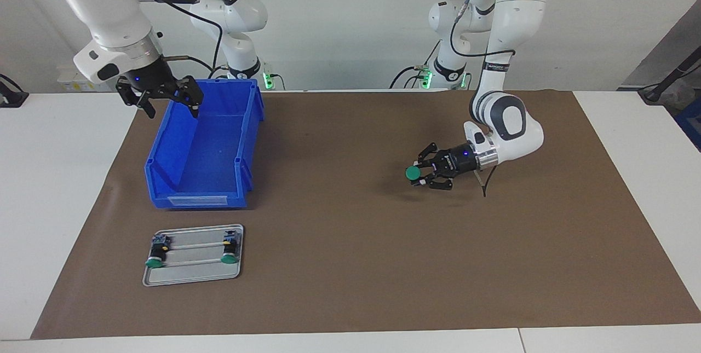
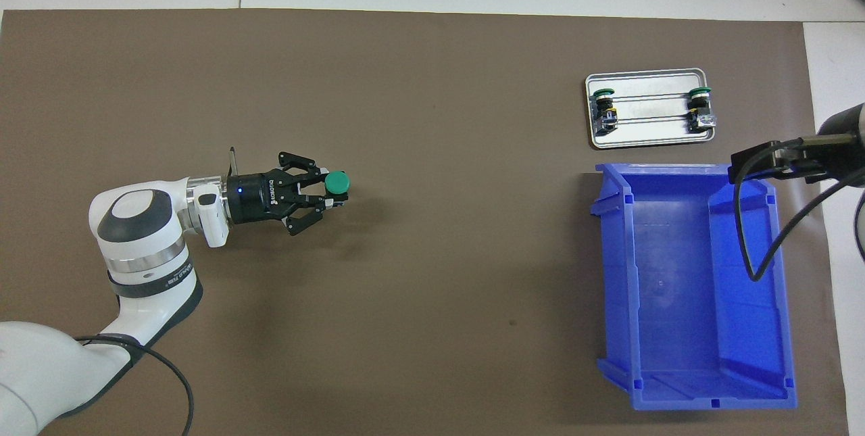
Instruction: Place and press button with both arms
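My left gripper [image 1: 420,174] [image 2: 332,190] lies level and low over the brown mat, at the left arm's end of the table, shut on a button [image 1: 412,173] [image 2: 336,182]. Its round green cap shows past the fingertips and its body sits between the fingers. The button does not touch the mat. My right gripper [image 1: 172,108] hangs open and holds nothing, over the tray-side rim of the blue bin [image 1: 197,198]. In the overhead view only that arm's wrist and cable show, at the edge of the view.
A small metal tray [image 1: 191,278] [image 2: 649,140] lies farther from the robots than the blue bin [image 2: 682,392]. It carries two more green-capped buttons [image 1: 156,257] [image 1: 230,252]. The brown mat [image 1: 350,265] covers most of the white table.
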